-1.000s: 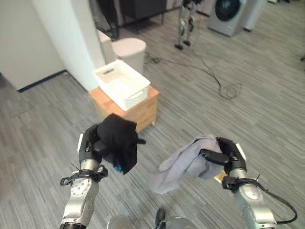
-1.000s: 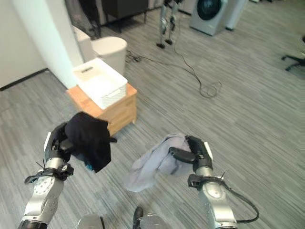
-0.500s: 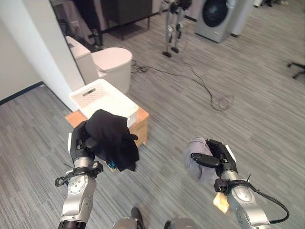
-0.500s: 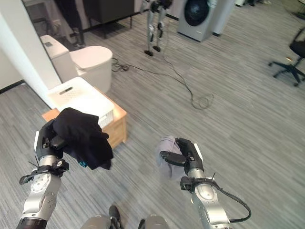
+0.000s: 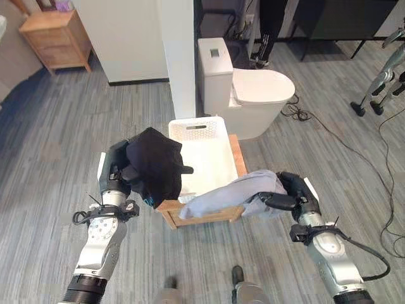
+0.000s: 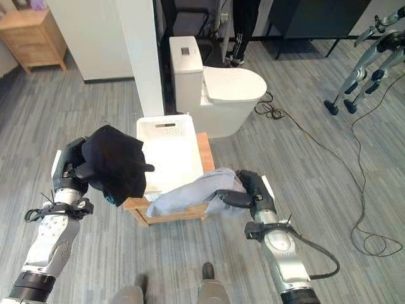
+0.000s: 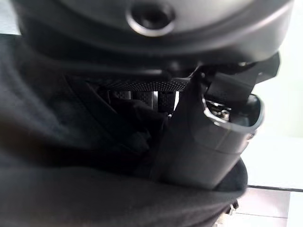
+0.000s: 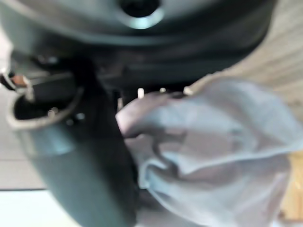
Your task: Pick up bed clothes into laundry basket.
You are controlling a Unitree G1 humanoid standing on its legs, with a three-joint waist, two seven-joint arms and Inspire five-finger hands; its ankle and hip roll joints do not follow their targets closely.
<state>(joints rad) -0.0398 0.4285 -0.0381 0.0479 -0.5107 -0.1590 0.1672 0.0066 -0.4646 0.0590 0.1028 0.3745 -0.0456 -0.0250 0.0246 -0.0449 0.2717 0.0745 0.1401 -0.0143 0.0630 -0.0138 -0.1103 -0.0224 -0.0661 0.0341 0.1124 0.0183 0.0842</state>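
Observation:
My left hand (image 5: pixel 117 170) is shut on a black garment (image 5: pixel 157 166), held up at the left edge of the white laundry basket (image 5: pixel 205 136); the wrist view has the black cloth (image 7: pixel 71 142) packed against the palm. My right hand (image 5: pixel 292 194) is shut on a grey garment (image 5: pixel 221 195) that stretches leftward across the near right corner of the basket and the front edge of the wooden stand (image 5: pixel 209 218). The right wrist view has the grey cloth (image 8: pixel 208 142) bunched beside the thumb. The basket sits on the stand, directly ahead between both hands.
A white toilet (image 5: pixel 250 88) stands just behind the basket, next to a white wall corner (image 5: pixel 177 57). A wooden cabinet (image 5: pixel 56 38) is at the far left. Another robot's legs (image 5: pixel 380 82) and a floor cable (image 5: pixel 386 164) are to the right. Grey plank floor surrounds the stand.
The camera has swung round and closed in, so the basket now lies right before me. The grey garment has swung out and now trails over the basket's corner. Both hands keep their hold.

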